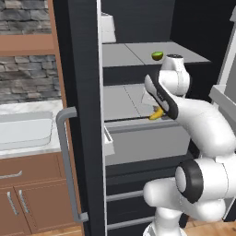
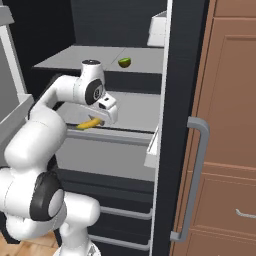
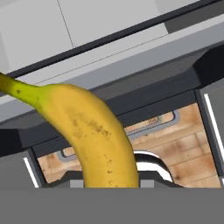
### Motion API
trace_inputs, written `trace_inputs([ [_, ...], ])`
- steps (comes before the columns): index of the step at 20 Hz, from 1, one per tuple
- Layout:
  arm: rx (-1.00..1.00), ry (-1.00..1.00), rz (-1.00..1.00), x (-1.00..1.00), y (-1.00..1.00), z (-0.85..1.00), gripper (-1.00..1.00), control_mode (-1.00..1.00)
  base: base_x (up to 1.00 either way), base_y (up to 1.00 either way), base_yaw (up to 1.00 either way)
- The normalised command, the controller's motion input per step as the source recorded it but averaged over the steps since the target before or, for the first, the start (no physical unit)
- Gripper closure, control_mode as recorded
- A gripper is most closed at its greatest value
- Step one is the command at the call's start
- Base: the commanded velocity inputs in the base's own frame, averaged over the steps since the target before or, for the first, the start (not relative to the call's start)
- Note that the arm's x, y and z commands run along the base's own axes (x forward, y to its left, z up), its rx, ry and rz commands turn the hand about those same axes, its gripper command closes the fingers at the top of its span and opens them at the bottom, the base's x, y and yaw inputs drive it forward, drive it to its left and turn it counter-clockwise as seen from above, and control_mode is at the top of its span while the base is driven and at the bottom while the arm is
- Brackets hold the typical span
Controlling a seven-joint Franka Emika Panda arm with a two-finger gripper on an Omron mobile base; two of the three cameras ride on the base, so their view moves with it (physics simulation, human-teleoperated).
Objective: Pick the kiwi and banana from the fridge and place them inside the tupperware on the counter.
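Black tall fridge (image 1: 83,69) stands open, grey shelves inside. Just in front of the middle shelf's near edge, the tool (image 2: 102,119) is at the curved yellow banana (image 2: 89,123), its long axis left-right; whether clamped, I cannot tell. Small green kiwi (image 1: 157,56) lies higher, farther back.
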Motion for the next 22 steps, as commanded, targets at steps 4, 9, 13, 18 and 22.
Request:
trace_inputs([
  [4, 0.00, 0.00, 0.00, -1.00, 0.00, 0.29, 1.00, -1.00, 0.00, 0.00, 0.00],
  [9, 0.00, 0.00, 0.00, -0.81, 0.00, 0.36, 1.00, -1.00, 0.00, 0.00, 0.00],
  [13, 0.00, 0.00, 0.00, -0.68, 0.00, 0.28, 1.00, -1.00, 0.00, 0.00, 0.00],
  [18, 0.00, 0.00, 0.00, -0.71, -0.03, 0.23, 1.00, -1.00, 0.00, 0.00, 0.00],
  [22, 0.00, 0.00, 0.00, -0.72, -0.01, 0.13, 1.00, -1.00, 0.00, 0.00, 0.00],
])
